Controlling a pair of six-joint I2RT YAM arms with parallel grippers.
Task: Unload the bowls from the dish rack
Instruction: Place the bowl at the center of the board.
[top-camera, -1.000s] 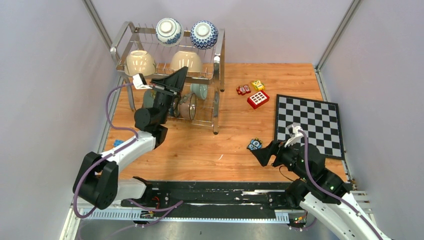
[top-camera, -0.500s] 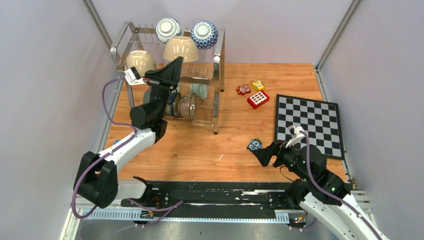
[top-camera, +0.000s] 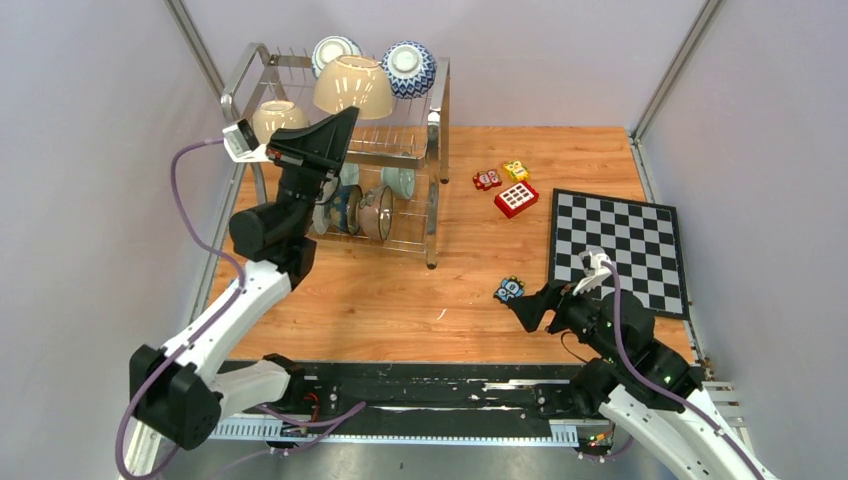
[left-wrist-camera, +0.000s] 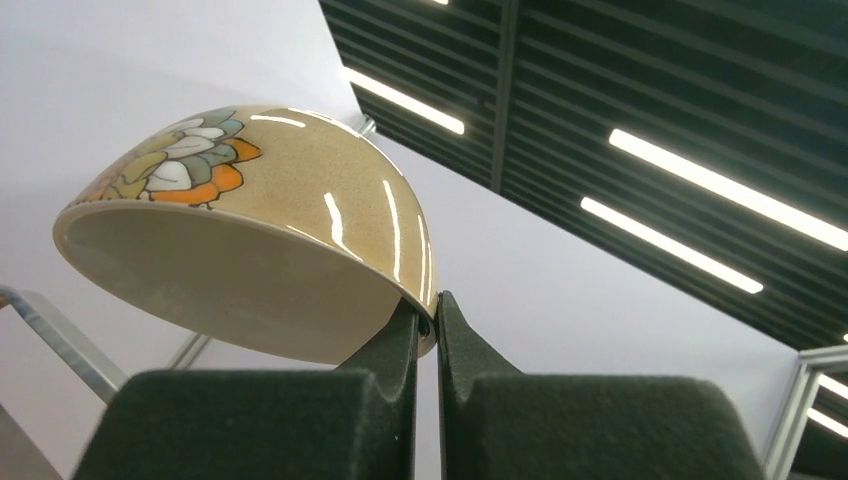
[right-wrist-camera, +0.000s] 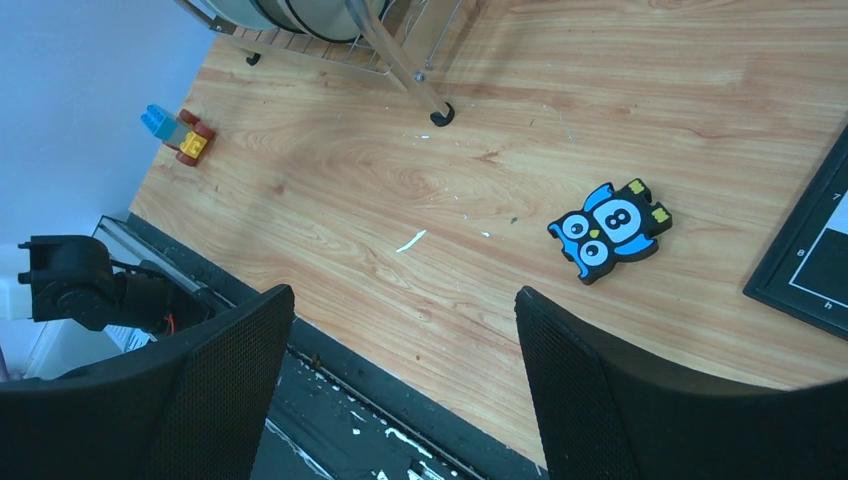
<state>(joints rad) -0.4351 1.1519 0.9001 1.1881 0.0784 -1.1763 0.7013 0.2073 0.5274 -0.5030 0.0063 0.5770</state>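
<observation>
Left gripper (left-wrist-camera: 427, 318) clamped on rim of cream bowl (left-wrist-camera: 250, 220). Bowl lifted out of rack (top-camera: 437, 120) top tier in last second, now hanging above it. Not unloaded yet, needs set-down spot. Right gripper (right-wrist-camera: 400, 305) wide open, empty, near owl block (right-wrist-camera: 608, 228). Blue bowls (top-camera: 407, 68) close behind lifted one. Chessboard (top-camera: 620, 250) takes right side.

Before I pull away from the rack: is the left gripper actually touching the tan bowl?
Touching. The left wrist view shows the left gripper shut on the rim of the tan bowl.
</observation>
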